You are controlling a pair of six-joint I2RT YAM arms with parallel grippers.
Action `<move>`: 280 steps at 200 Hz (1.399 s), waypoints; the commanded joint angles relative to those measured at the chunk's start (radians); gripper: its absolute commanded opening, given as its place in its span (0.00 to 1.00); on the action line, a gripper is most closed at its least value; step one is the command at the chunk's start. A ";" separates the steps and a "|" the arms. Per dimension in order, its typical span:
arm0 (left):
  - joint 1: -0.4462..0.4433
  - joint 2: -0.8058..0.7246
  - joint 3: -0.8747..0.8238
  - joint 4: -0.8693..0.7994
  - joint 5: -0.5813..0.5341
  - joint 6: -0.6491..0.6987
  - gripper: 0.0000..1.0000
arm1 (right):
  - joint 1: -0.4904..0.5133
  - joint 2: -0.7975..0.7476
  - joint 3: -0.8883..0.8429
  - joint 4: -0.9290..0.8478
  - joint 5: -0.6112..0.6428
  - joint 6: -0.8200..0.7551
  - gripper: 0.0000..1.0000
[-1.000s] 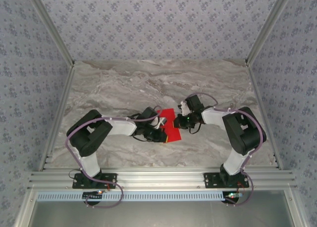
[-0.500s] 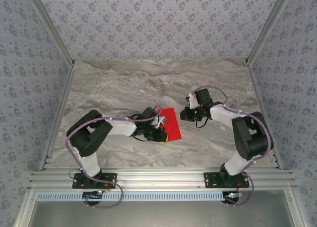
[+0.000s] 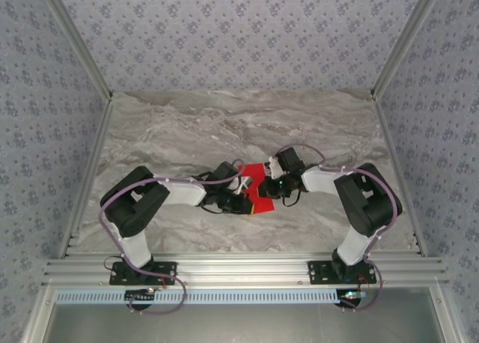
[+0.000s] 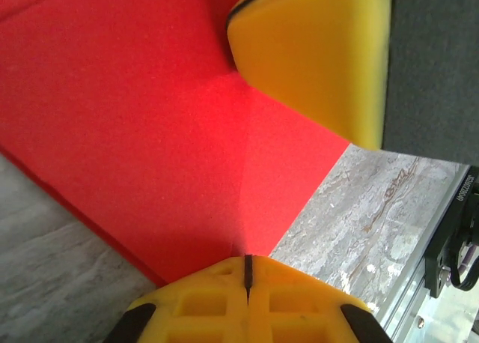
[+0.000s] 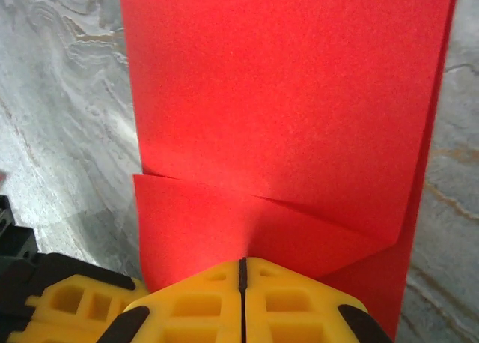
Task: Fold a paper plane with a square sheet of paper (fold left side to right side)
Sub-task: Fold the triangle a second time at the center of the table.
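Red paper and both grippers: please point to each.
red paper [image 5: 284,96], right wrist view, flat upper layer
left gripper [image 4: 247,272], left wrist view, seam between fingertips
right gripper [image 5: 242,274], right wrist view, seam between fingertips

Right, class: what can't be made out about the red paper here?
Top view: red paper is small and partly covered by the left gripper and right gripper; its outline and creases are unclear.
Left wrist view: picture edges crop it; the left gripper hides its near corner.
Right wrist view: the right gripper hides its near edge.

The square sheet of paper [image 5: 284,96]: uniform bright red, unmarked. The counter [image 3: 187,126]: grey-beige marble veining. The walls [image 3: 239,36]: pale lilac-grey, small repeating floral print. The left gripper [image 4: 247,268] and right gripper [image 5: 242,272]: yellow, black trim. The frame rails [image 3: 239,268]: plain silver-grey.
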 commanded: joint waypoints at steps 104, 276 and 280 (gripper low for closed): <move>0.052 0.010 0.119 -0.064 0.077 0.016 0.00 | 0.004 0.061 0.046 -0.098 0.054 -0.008 0.04; 0.003 0.102 0.163 -0.270 -0.050 0.105 0.00 | 0.005 0.065 0.057 -0.143 0.081 -0.011 0.05; 0.003 0.096 0.158 -0.271 -0.052 0.107 0.00 | 0.004 0.066 0.057 -0.143 0.082 -0.010 0.04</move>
